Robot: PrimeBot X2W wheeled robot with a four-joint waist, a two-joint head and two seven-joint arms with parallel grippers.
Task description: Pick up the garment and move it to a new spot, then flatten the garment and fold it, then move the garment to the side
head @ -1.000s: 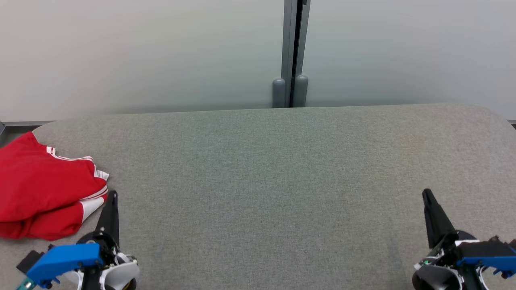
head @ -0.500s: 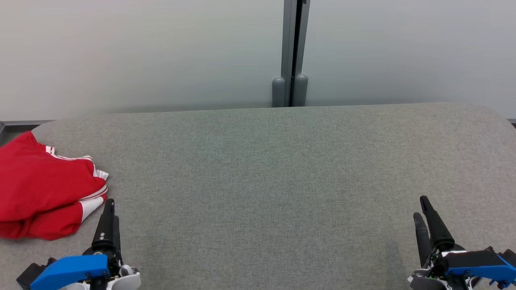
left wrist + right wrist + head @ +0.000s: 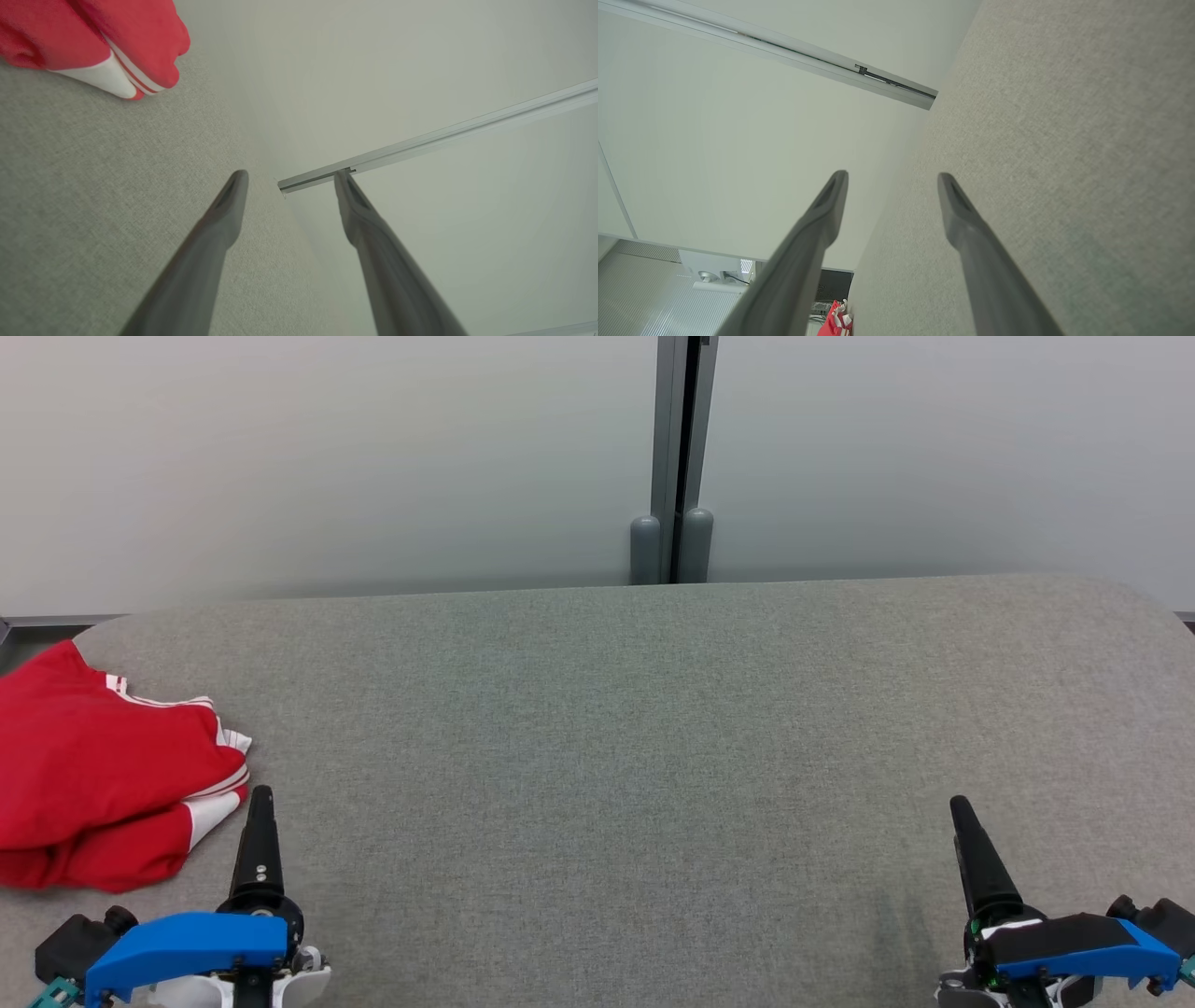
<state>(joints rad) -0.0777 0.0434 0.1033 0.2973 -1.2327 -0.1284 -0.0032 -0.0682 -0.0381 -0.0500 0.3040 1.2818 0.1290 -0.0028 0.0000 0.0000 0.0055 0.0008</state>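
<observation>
Garment (image 3: pixel 93 775) cropped by head view's left edge, underside hidden; far clutter (image 3: pixel 710 275) too small to tell

A second ago we saw both shut tight — now the left gripper (image 3: pixel 290 175) and the right gripper (image 3: pixel 892 176) stand spread wide, and the right one sits a little lower and further left in the head view.

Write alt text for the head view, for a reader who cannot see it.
A crumpled red garment with white stripes lies at the left edge of a grey fabric table. The left tool points up just beside it; the right tool sits at the lower right.
</observation>
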